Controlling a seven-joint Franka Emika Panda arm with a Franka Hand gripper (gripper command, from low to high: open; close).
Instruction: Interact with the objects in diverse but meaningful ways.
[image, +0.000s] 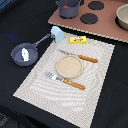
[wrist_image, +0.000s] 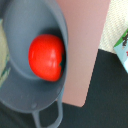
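Note:
A red tomato (wrist_image: 46, 56) lies inside a grey pot (wrist_image: 20, 30), which fills the wrist view from straight above. The same pot (image: 68, 9) stands on the pink stove board (image: 107, 27) at the top of the exterior view, with a bit of red showing inside. The dark grey frying pan (image: 19, 57) sits on the black table at the exterior view's left, a small white piece (image: 25, 52) in it. A pale blue carton (image: 57, 34) and a flat yellow packet (image: 78, 40) lie by the mat's far edge. No gripper fingers show in either view.
A striped beige placemat (image: 95, 95) carries a round beige plate (image: 69, 66), a knife (image: 80, 57) and a fork (image: 65, 80). Black burners (image: 89, 18) mark the stove board. A pale bowl (image: 123, 17) stands at the exterior view's right.

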